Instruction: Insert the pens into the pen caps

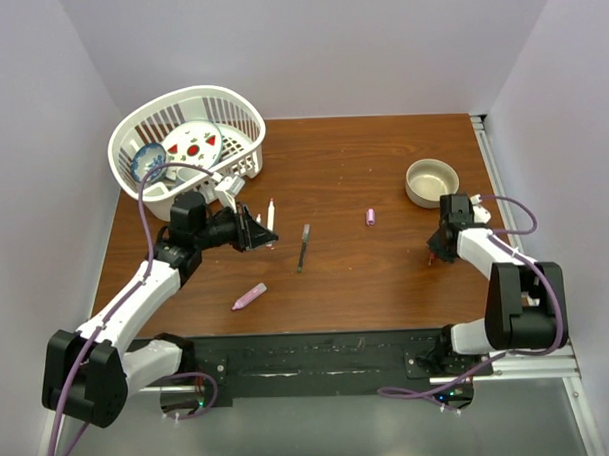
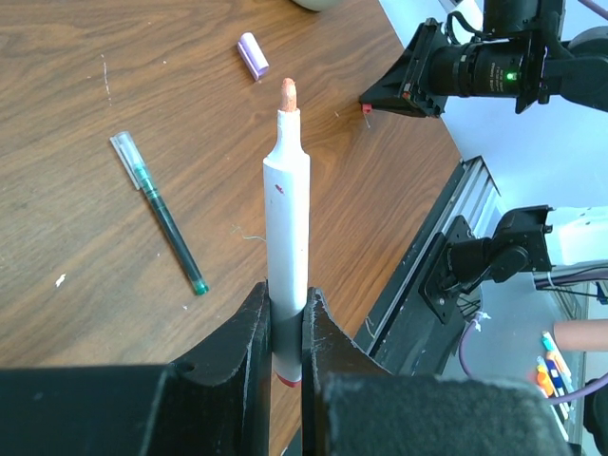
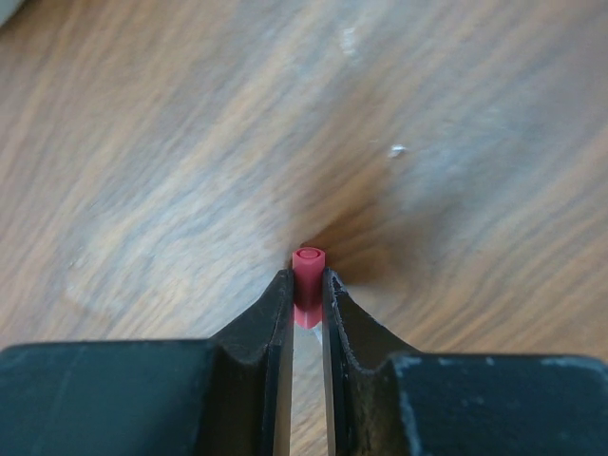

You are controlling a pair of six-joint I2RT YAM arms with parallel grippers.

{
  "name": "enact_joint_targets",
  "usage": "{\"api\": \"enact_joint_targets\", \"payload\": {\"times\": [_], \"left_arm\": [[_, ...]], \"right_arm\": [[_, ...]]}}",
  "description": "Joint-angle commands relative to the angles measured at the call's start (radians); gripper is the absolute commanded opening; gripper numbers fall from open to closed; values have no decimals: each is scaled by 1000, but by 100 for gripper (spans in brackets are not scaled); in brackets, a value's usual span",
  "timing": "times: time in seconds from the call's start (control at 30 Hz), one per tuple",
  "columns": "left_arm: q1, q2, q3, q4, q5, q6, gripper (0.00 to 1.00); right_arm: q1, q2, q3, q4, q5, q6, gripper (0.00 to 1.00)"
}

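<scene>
My left gripper (image 1: 257, 233) (image 2: 285, 302) is shut on the white pen (image 1: 271, 215) (image 2: 287, 218) near its red end, with the bare orange tip pointing away. My right gripper (image 1: 437, 251) (image 3: 306, 287) is shut on a small red cap (image 3: 308, 274), held low over the table at the right; the cap also shows in the left wrist view (image 2: 366, 108). The dark pen (image 1: 303, 246) (image 2: 166, 214) lies flat mid-table. The pink marker (image 1: 249, 296) lies near the front. A pink cap (image 1: 370, 217) (image 2: 253, 54) lies right of centre.
A white basket (image 1: 242, 110) holding a painted plate (image 1: 193, 142) stands at the back left. A beige bowl (image 1: 431, 181) stands at the back right, just behind my right gripper. A metal rail (image 1: 493, 171) runs along the table's right edge.
</scene>
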Motion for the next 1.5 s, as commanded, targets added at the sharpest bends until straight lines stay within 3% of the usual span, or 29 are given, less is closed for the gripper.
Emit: {"api": "enact_joint_targets", "payload": {"times": [0.0, 0.33, 0.77, 1.0, 1.47], "left_arm": [[-37, -20, 19, 25, -24, -17, 0], [-224, 47, -52, 219, -37, -135, 0], [-258, 149, -173, 624, 94, -342, 0], [-259, 162, -170, 643, 83, -350, 0], [-259, 164, -152, 626, 78, -351, 0]], "right_arm": [[25, -35, -36, 83, -181, -51, 2], [308, -227, 85, 149, -335, -41, 1], [538, -256, 205, 441, -473, 70, 0], [636, -218, 233, 484, -431, 74, 0], [704, -194, 220, 521, -402, 85, 0]]}}
